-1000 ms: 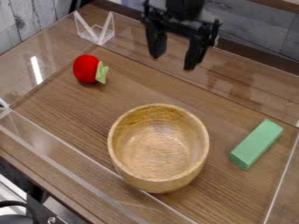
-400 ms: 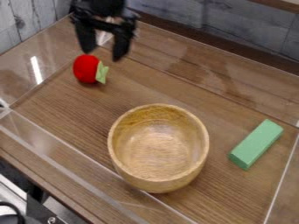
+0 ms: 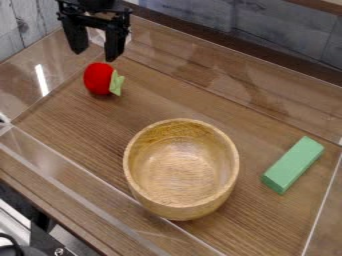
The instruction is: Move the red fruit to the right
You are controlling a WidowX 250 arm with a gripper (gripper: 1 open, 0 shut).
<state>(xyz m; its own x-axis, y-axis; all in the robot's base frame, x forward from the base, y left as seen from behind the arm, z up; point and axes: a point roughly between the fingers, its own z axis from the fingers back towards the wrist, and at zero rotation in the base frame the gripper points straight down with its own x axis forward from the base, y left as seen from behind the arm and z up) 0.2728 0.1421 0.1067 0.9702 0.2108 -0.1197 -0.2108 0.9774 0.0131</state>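
The arm above the gripper [image 3: 96, 46] is cut off by the top edge. The red fruit [image 3: 99, 78] turns its far side away, and its green cap is perhaps leafy, too small to tell. The wooden bowl [image 3: 182, 168] hides the tabletop beneath it.

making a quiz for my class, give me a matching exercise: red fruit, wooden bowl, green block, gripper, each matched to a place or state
Things:
1. red fruit
2. wooden bowl
3. green block
4. gripper

Places or states:
A. far right, beside the bowl
B. up at the top left, jaws open
C. empty, near the middle front
D. on the table at the left, below the gripper

Pairs: 1-D, 2-C, 3-A, 4-B
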